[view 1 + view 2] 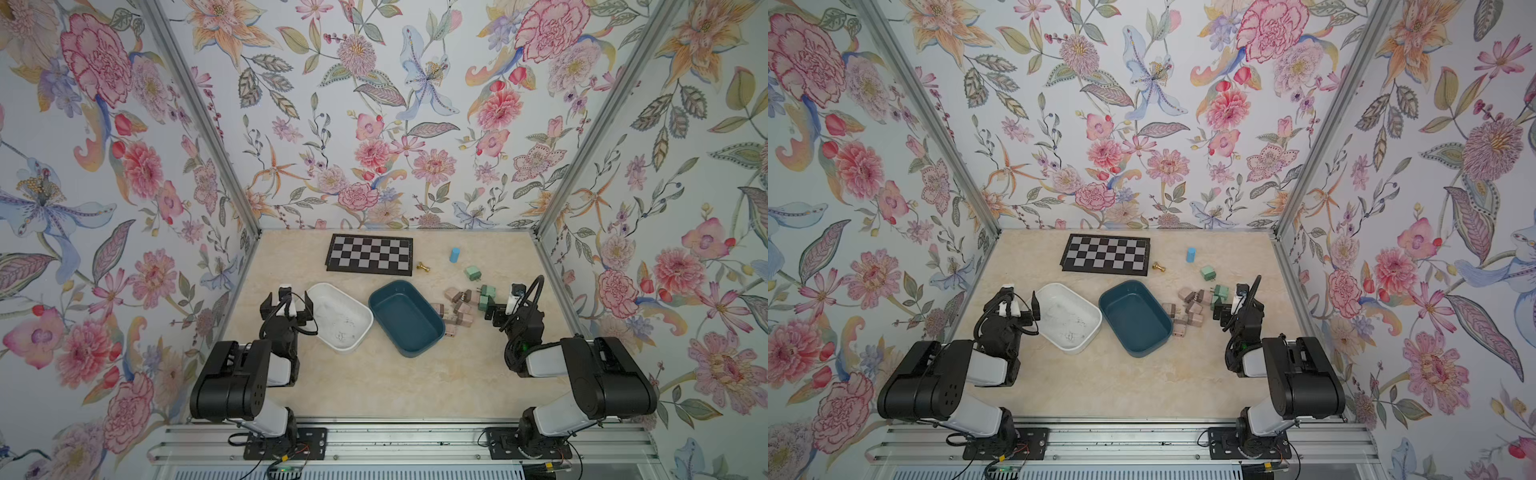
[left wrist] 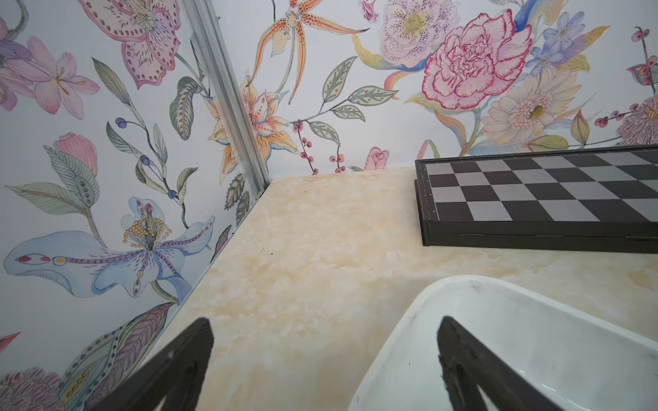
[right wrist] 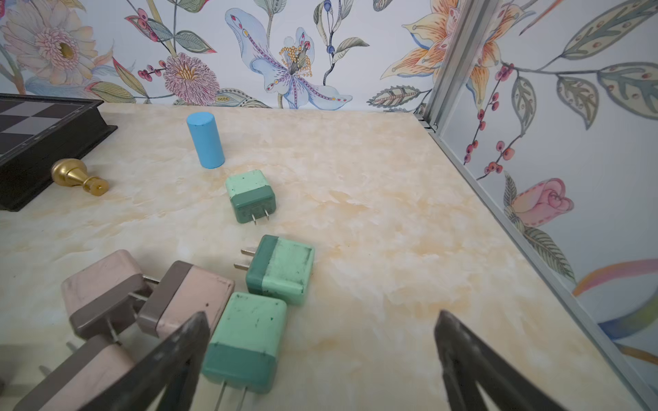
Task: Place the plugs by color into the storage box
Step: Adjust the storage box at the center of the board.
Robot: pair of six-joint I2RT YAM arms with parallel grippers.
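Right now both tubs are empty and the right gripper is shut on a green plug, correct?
The right gripper is open, holding nothing; the right wrist view shows its jaws wide apart beside the nearest green plug. The white tub and blue tub are empty.

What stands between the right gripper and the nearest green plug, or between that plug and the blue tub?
Nothing visible separates the open right gripper from the nearest green plug, just inside one finger. The cluster of pink plugs lies between it and the blue tub.
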